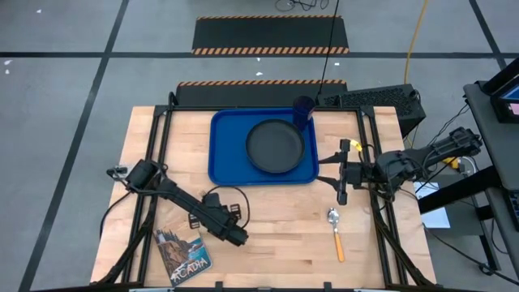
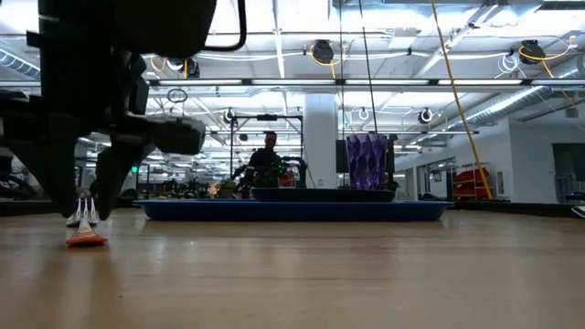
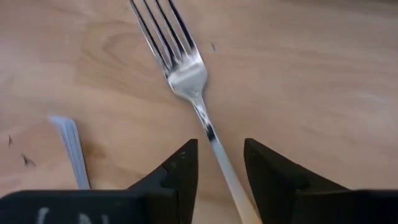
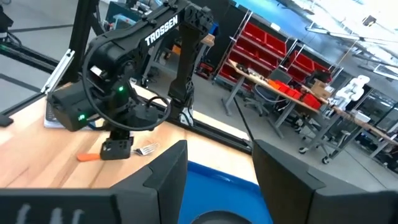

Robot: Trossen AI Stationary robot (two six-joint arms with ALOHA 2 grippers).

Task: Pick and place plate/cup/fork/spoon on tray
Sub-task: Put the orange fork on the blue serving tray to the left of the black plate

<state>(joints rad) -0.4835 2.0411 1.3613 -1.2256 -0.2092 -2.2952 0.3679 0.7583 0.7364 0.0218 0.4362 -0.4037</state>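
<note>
The fork (image 3: pixel 186 74) lies flat on the wooden table near its near edge; its orange handle (image 4: pixel 87 157) shows in the right wrist view. My left gripper (image 3: pixel 221 149) is low over it, open, with one finger on each side of the fork's thin neck; it also shows in the high view (image 1: pixel 241 238). The black plate (image 1: pixel 275 146) lies on the blue tray (image 1: pixel 225 154). The purple cup (image 1: pixel 302 109) stands upright at the tray's far right corner. The spoon (image 1: pixel 335 231) lies on the table right of centre. My right gripper (image 1: pixel 340 170) is open and empty by the tray's right edge.
A small picture booklet (image 1: pixel 182 251) lies at the table's near left, close to my left arm. Black frame bars (image 1: pixel 158 162) run along the table's left and right sides. A person (image 2: pixel 268 160) stands far off in the room behind the table.
</note>
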